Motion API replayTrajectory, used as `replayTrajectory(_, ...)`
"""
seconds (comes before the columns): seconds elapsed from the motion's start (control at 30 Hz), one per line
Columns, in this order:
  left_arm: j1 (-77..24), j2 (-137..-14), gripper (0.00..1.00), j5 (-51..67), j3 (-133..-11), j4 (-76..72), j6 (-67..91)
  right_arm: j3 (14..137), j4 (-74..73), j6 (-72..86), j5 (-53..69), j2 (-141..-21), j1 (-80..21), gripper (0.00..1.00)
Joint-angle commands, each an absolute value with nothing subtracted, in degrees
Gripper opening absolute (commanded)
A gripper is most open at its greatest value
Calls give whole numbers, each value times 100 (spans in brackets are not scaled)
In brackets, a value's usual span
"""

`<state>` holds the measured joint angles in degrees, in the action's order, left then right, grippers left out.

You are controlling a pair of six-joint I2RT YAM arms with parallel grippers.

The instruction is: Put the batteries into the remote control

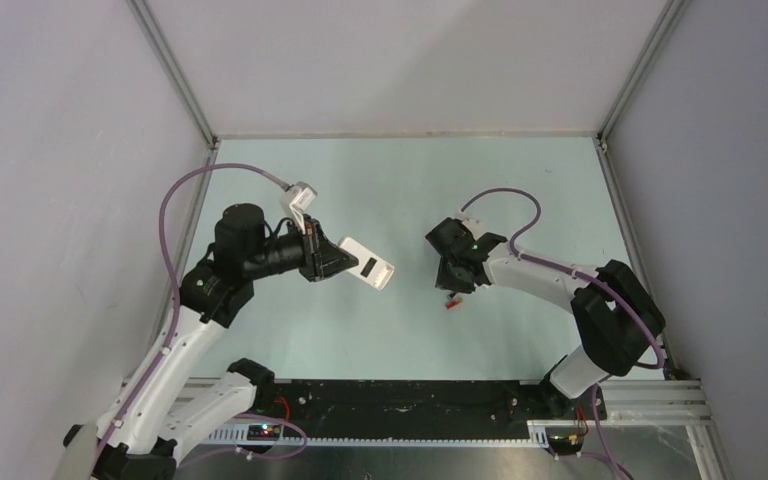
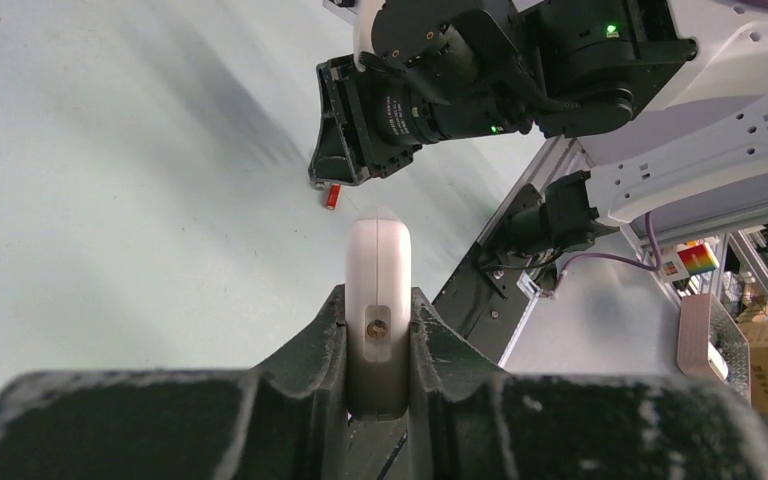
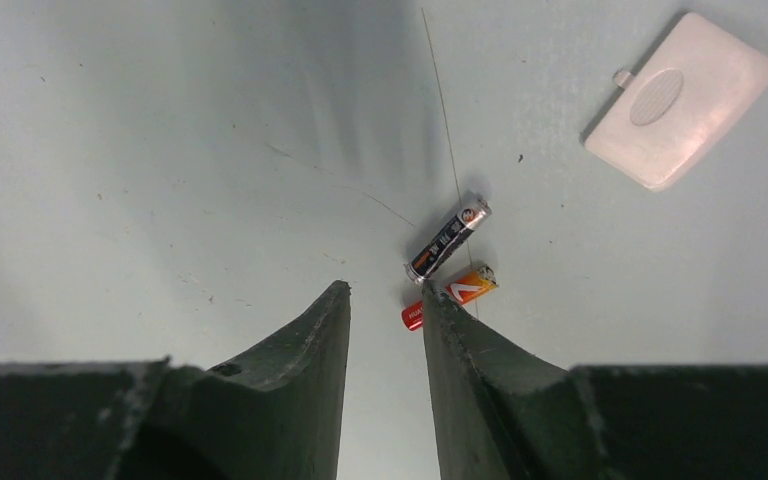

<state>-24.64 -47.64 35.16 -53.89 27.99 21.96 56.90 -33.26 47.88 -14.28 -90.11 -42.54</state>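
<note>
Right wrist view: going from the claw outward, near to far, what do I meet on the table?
right claw → orange-red battery → black battery → white cover piece

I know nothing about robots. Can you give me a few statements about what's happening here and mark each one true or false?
1. The left gripper is clamped on the remote control, holding it off the table. True.
2. The right gripper holds the orange-red battery. False: its jaws stand apart with nothing between them, and that battery lies on the table by its fingertips.
3. The dark battery lies right beside the orange-red battery. True.
4. Both batteries are already inside the remote control. False: both lie on the table.
5. The white cover piece lies on the table, apart from the batteries. True.
</note>
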Motion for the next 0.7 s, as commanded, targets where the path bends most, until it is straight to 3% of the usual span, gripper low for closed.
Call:
replayTrajectory(0.0, -2479, -4747, 0, 3600, -5442, 2611, 2044, 5805, -3592, 4944, -1615, -8752, -4308, 37)
replayTrajectory(0.37, -2481, -4770, 0, 3746, -5399, 2619, 2045, 5261, -3837, 5892, -1798, -8377, -4301, 28)
replayTrajectory(0.67, -2479, -4802, 0, 3625, -5375, 2618, 2202, 4982, -3498, 7012, -1192, -8514, -4172, 30)
